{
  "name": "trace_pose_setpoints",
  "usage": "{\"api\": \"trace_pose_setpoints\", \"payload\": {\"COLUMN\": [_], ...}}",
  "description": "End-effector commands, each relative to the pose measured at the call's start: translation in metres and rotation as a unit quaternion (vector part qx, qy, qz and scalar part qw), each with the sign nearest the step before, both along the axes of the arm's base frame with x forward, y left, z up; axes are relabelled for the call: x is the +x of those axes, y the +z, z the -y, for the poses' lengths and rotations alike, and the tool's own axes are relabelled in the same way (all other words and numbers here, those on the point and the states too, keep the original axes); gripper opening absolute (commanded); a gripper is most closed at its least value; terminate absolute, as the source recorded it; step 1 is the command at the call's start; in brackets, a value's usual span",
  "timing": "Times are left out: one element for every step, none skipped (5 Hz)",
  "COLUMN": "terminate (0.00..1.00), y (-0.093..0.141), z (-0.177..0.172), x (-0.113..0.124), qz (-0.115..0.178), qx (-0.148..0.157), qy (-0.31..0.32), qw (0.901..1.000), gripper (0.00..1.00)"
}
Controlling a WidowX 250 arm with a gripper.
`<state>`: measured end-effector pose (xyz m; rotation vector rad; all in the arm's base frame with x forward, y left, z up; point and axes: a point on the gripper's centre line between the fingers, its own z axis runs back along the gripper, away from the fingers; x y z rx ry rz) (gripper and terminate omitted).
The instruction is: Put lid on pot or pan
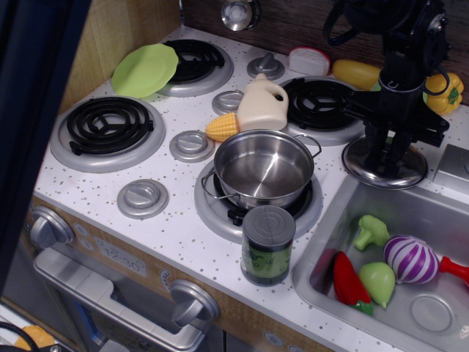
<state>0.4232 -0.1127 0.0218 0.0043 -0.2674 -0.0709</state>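
Glossy steel pot (pixel 264 169) and lid (pixel 359 163); speckled, seemingly matt countertop (pixel 172 227).

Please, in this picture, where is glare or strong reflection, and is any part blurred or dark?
In observation.image: bright reflections sit inside the pot and on the lid rim under the gripper; a dark, blurred shape covers the left edge; the black arm hides most of the lid's centre.

The black arm points straight down, its tool (pixel 388 155) fingers drawn close together.
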Motion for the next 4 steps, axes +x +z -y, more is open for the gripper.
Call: {"api": "trace_pose_setpoints", "payload": {"terminate": [0.0, 0.0, 0.0, 0.0], "y": [0.066, 0.101, 0.113, 0.119], "z": [0.005, 0.001, -0.019, -0.053], "x": [-0.002, -0.021, -0.041, -0.058], "qz": [0.014, -0.001, 0.002, 0.009], "qx": [0.023, 0.06, 0.079, 0.092], "qy": [0.015, 0.032, 0.044, 0.052], "qw": [0.9995, 0.9977, 0.9959, 0.9944], "gripper": [0.0, 0.0, 0.0, 0.0]}}
